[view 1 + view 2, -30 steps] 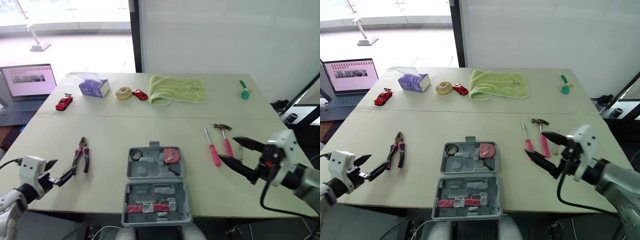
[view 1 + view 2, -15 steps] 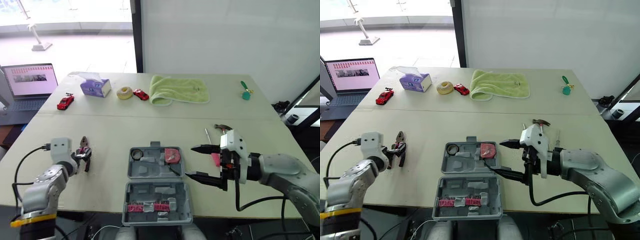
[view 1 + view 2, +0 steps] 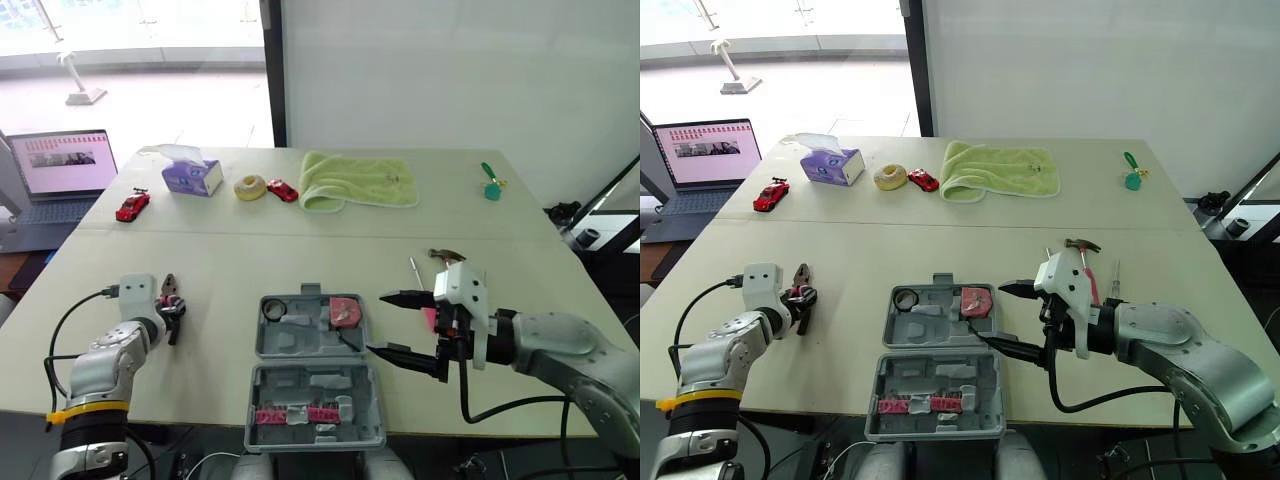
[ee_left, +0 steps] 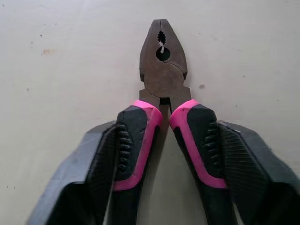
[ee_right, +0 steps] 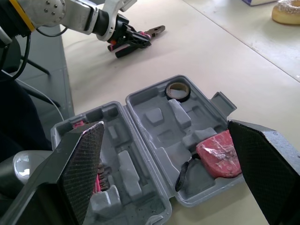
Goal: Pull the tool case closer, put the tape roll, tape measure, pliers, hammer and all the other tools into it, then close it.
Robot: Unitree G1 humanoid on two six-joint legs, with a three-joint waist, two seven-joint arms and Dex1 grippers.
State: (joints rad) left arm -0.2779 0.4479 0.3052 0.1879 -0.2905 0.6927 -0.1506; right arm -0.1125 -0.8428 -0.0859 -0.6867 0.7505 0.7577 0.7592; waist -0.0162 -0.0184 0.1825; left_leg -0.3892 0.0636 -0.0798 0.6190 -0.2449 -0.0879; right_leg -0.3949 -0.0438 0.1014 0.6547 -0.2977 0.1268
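An open grey tool case [image 3: 300, 388] lies at the near middle edge of a pale surface [image 3: 300, 250]. Its far half holds a tape roll [image 3: 273, 309] at the left and a pink tape measure [image 3: 343, 311] at the right. The right gripper [image 3: 377, 322] hovers just right of the case, its jaws spread wide. At the left, level with the case, the left gripper [image 3: 168, 310] has its jaws closing around the pink-and-black handles of the pliers [image 4: 162, 70], which lie flat on the surface. Behind the right gripper lie a pink screwdriver [image 3: 414, 272] and a hammer [image 3: 1081, 245]. Along the far side sit a laptop [image 3: 60, 170], a tissue box [image 3: 190, 176] and a green towel [image 3: 357, 180].
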